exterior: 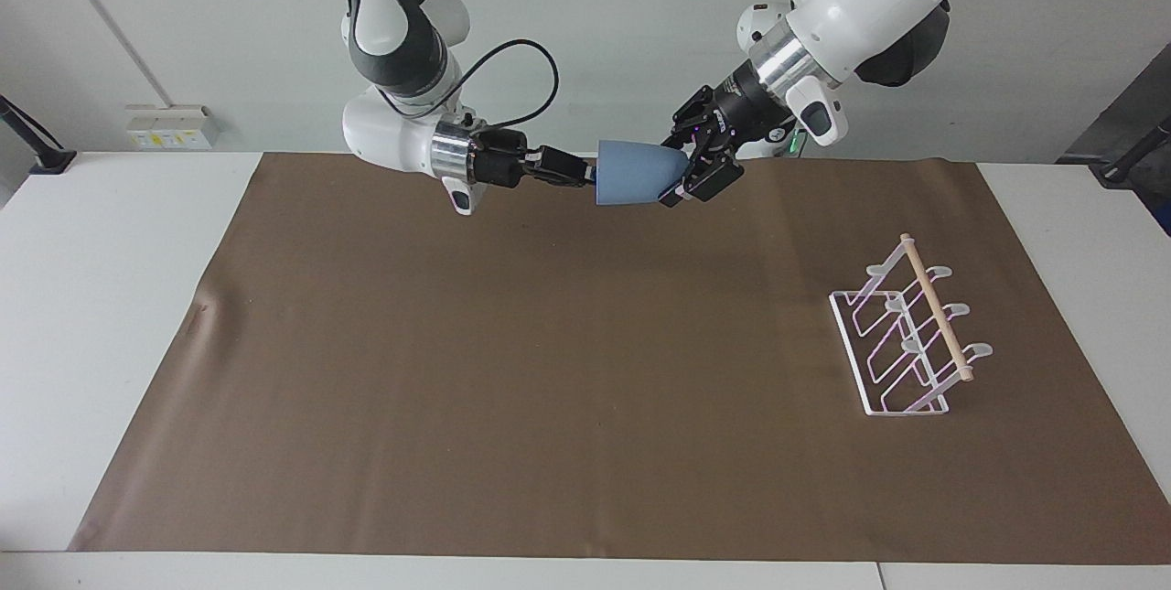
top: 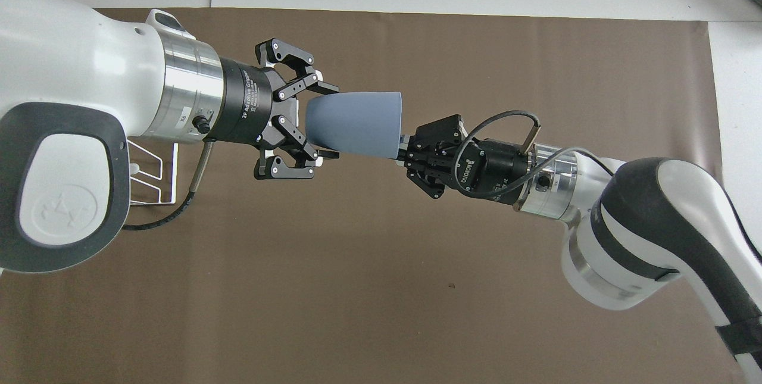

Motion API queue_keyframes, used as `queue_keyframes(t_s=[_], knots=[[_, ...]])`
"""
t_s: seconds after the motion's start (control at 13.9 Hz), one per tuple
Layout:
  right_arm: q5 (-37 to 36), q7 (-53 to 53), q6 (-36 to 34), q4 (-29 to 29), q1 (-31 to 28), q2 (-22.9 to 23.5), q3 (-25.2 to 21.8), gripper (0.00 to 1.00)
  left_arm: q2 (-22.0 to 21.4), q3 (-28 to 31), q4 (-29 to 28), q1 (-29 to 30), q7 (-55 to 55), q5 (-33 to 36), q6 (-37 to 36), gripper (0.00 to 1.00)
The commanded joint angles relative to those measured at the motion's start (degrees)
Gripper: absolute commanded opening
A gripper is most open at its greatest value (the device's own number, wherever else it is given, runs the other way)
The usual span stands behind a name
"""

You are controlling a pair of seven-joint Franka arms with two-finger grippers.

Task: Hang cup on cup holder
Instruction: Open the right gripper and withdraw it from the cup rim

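The light blue cup (exterior: 640,173) is held on its side in the air over the brown mat's edge nearest the robots. My right gripper (exterior: 590,174) is shut on its rim, as the overhead view (top: 402,150) also shows. My left gripper (exterior: 679,171) is open with its fingers straddling the cup's narrow base (top: 326,121), a small gap on each side. The white wire cup holder (exterior: 906,334) with its wooden dowel stands on the mat toward the left arm's end. In the overhead view the left arm hides most of the cup holder (top: 152,175).
A brown mat (exterior: 512,370) covers most of the white table (exterior: 110,316). A dark clamp arm (exterior: 37,146) stands at the right arm's end, and another (exterior: 1130,160) at the left arm's end.
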Motion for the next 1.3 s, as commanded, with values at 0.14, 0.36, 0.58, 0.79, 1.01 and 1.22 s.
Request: queue_keyframes(t_s=[0.14, 0.36, 0.58, 0.79, 1.01, 1.22], knots=[[1.61, 0.37, 0.96, -0.4, 0.13, -0.54, 0.1, 0.0, -0.96, -0.22, -0.8, -1.01, -5.07, 2.67, 1.72, 0.0], [1.52, 0.46, 1.04, -0.4, 0.13, -0.54, 0.1, 0.0, -0.96, -0.23, -0.89, -1.01, -7.45, 2.67, 4.09, 0.0], [1.52, 0.54, 2.19, -0.31, 0.13, -0.54, 0.1, 0.0, -0.96, -0.23, -0.89, -1.01, -7.46, 2.67, 4.1, 0.0], [1.52, 0.72, 2.1, -0.31, 0.13, -0.54, 0.1, 0.0, -0.96, -0.14, -0.89, -1.01, -7.37, 2.67, 4.01, 0.0], [1.52, 0.98, 2.19, -0.31, 0.13, -0.54, 0.1, 0.99, -0.96, -0.14, -0.98, -1.01, -7.28, 2.67, 3.92, 0.0], [1.52, 0.9, 2.54, -0.31, 0.13, -0.54, 0.1, 1.0, -0.96, -0.14, -1.06, -1.01, -7.28, 2.67, 3.83, 0.0]])
